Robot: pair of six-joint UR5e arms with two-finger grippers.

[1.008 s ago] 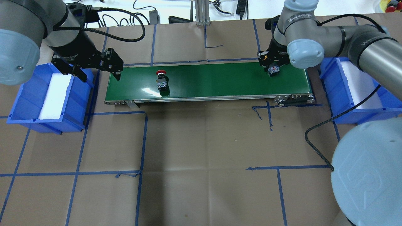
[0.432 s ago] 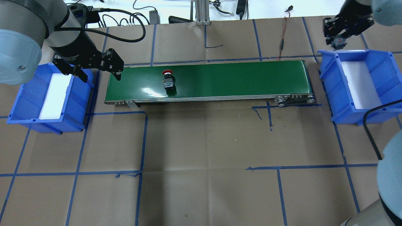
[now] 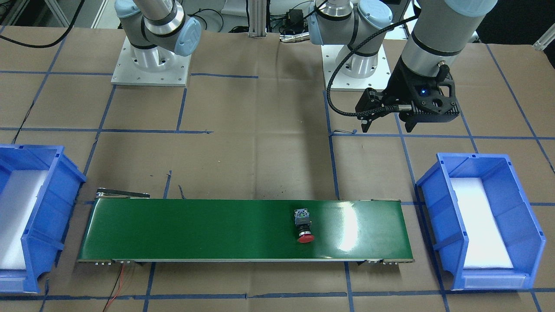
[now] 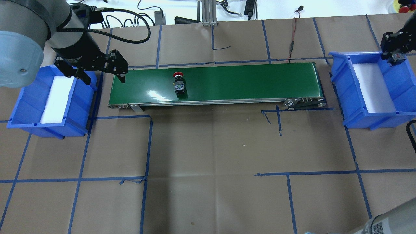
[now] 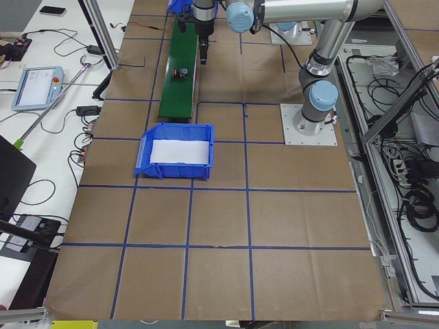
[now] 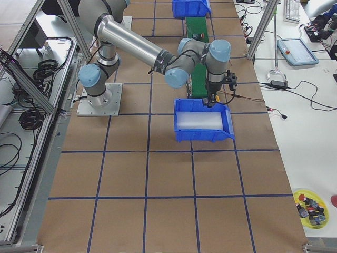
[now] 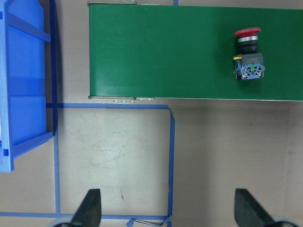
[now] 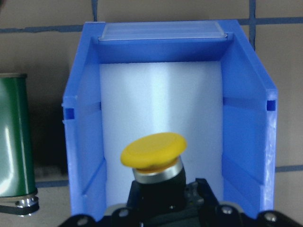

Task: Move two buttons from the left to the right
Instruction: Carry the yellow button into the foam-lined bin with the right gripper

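— Where's the right claw (image 4: pixel 396 56) now?

— Upper right of the overhead view, at the top corner of the right bin (image 4: pixel 342 81). It is clamped on the body of the yellow button (image 8: pixel 154 151), cap pointing out ahead.

— So it's ready to drop?

— I'd say not quite. In the wrist view the foam (image 8: pixel 161 94) lies ahead of the cap, but from overhead the claw sits close to the bin's upper right rim. I'd bring it over the middle of the foam and go low before letting go. That round cap looks likely to roll, and a high drop could bounce it against a wall.

— And the other one?

— The red button (image 4: pixel 179 85) lies on its side on the belt (image 4: pixel 243 81), left of centre, cap toward the top of the frame, well apart from both claws.

— The left claw (image 4: pixel 104 75)?

— It has its fingers spread wide and carries nothing. It hangs above the gap between the left bin (image 4: pixel 29 107) and the belt's left end.

— Anything in the way?

— Only the bin walls, as far as I can see. A thin wire (image 4: pixel 294 35) runs down to the belt's top edge near its right end, clear of the bin.
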